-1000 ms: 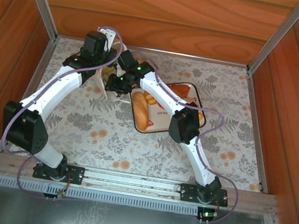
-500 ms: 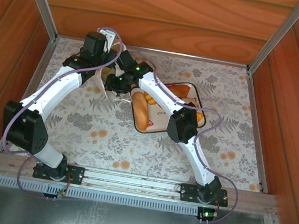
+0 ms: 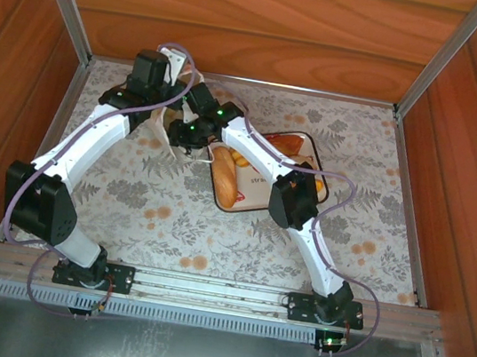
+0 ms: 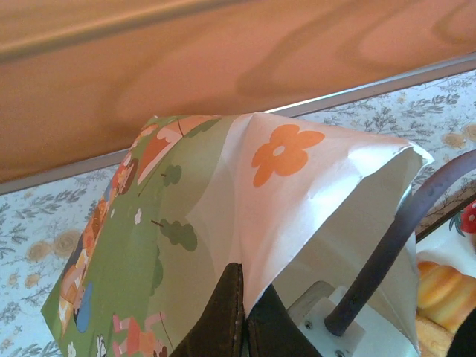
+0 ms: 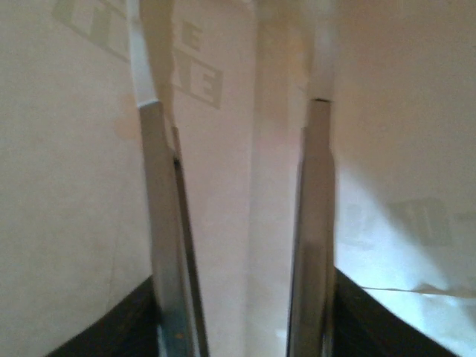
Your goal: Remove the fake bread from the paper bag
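Pinched the left gripper (image 4: 239, 316) shut on the rim of the paper bag (image 4: 282, 186), evidently to hold its mouth up and open just left of the tray. Had the right gripper (image 5: 234, 111) down inside that bag, jaws a little apart with nothing seen between them and paper walls close on both sides. Could not tell whether any piece lay at the bottom. Found several pieces of the fake bread (image 3: 228, 177) lying on the tray (image 3: 243, 208) just right of the bag, presumably the drop-off spot, within easy reach.
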